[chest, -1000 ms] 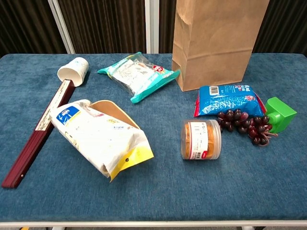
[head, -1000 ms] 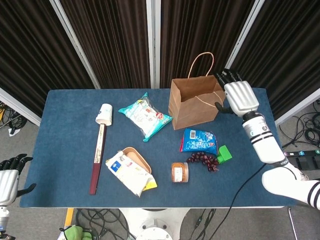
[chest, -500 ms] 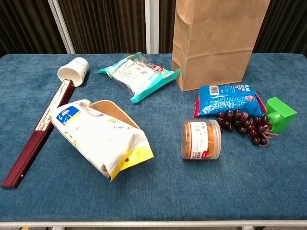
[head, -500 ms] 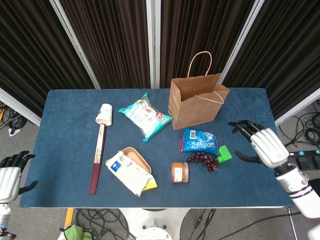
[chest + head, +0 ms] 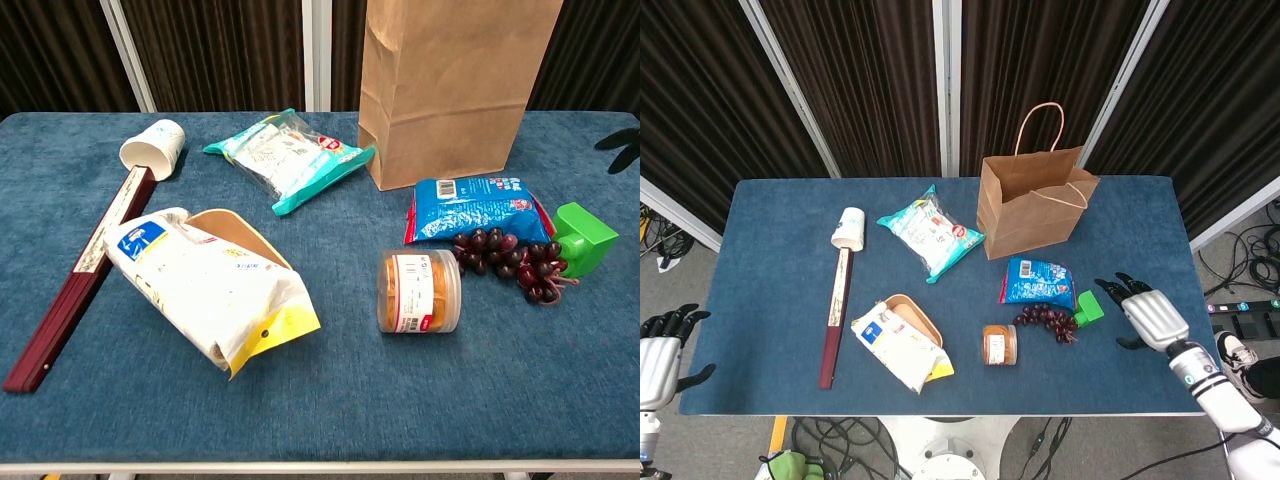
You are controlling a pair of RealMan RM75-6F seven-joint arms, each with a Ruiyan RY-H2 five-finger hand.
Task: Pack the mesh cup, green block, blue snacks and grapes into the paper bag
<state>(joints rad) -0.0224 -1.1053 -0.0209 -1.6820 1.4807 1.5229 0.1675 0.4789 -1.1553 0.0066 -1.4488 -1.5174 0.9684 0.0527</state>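
My right hand (image 5: 1148,318) hangs over the table's (image 5: 780,290) right edge with its fingers spread and nothing in them, just beside the green block (image 5: 1089,308) but not touching it. From the chest camera I catch only dark fingertips (image 5: 622,142) at the right border; the rest of the hand is cut off. My left hand (image 5: 657,352) sits off the table's left front corner, fingers apart and empty, partly clipped by the frame edge.

The paper bag (image 5: 1030,205) stands upright and open at the back right; its top runs out of the chest view. The blue snacks (image 5: 1038,281) lie flat in front of it, with the grapes (image 5: 1046,320) touching the packet's near edge and butting against the green block. I cannot make out a mesh cup anywhere; the only cup I see is a paper cup (image 5: 849,227) lying on its side at the left.
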